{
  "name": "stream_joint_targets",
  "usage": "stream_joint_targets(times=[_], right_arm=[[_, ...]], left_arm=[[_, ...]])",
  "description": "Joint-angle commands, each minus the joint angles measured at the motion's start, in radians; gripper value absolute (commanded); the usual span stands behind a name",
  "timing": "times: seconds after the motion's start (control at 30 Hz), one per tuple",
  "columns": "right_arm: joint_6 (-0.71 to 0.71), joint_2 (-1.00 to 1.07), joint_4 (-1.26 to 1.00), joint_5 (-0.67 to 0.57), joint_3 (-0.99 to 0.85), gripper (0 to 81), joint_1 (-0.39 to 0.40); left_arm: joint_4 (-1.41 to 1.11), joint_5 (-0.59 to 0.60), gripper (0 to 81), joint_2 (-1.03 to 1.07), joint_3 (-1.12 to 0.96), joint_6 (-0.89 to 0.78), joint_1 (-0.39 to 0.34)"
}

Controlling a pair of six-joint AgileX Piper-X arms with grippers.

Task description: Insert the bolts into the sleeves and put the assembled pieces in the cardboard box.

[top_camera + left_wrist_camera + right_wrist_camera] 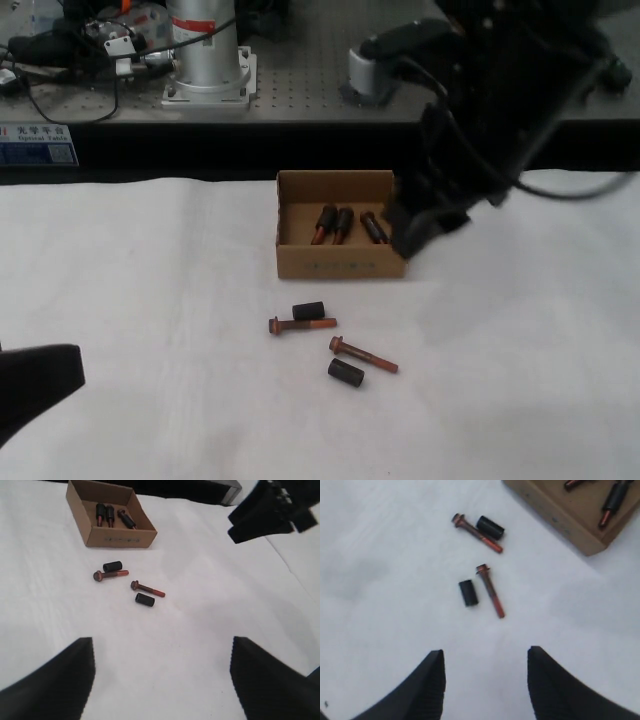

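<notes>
1. A white cloth-covered surface (150, 280) lay in front of a perforated plate (300, 70), which carried a metal post (205, 50) and cables.
2. The right arm (470, 130) came down from the far right, and its dark end stood by the right front corner of the cardboard box (340, 265).
3. The left arm (35, 385) was raised high at the near left edge of the surface.
4. The right tool (486, 651) had its 2 fingers spread apart and held nothing. The left tool (161, 640) was likewise spread wide and held nothing.
5. Inside the box lay 3 assembled pieces (343, 225), side by side.
6. In front of the box lay 2 loose bolts (303, 324) and 2 loose sleeves (310, 310), with each sleeve just beside a bolt.
7. The loose parts lay on the cloth ahead of both tools. They were apart from the right tool's fingertips and well apart from the left tool's.
</notes>
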Motion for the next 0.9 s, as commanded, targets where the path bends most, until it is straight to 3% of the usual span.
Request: stream_joint_targets(times=[0.0, 0.2, 0.43, 0.63, 0.87], right_arm=[[0.027, -0.148, -0.034, -0.002, 0.144, 37.9, 0.047], [0.158, -0.466, -0.119, 0.054, 0.445, 37.9, 0.149], [0.237, -0.755, -0.18, 0.072, 0.666, 37.9, 0.178], [0.237, -0.825, -0.214, 0.09, 0.727, 37.9, 0.178], [0.161, -0.727, -0.279, 0.09, 0.723, 37.9, 0.178]], left_arm=[[0.041, -0.004, 54.6, -0.008, -0.009, 0.01, 0.001], [0.095, -0.004, 54.6, -0.008, -0.009, 0.01, 0.001], [0.11, -0.004, 54.6, -0.008, -0.009, 0.01, 0.001], [0.11, -0.004, 54.6, -0.008, -0.009, 0.01, 0.001], [0.11, -0.002, 54.6, -0.008, -0.009, 0.01, 0.001]])
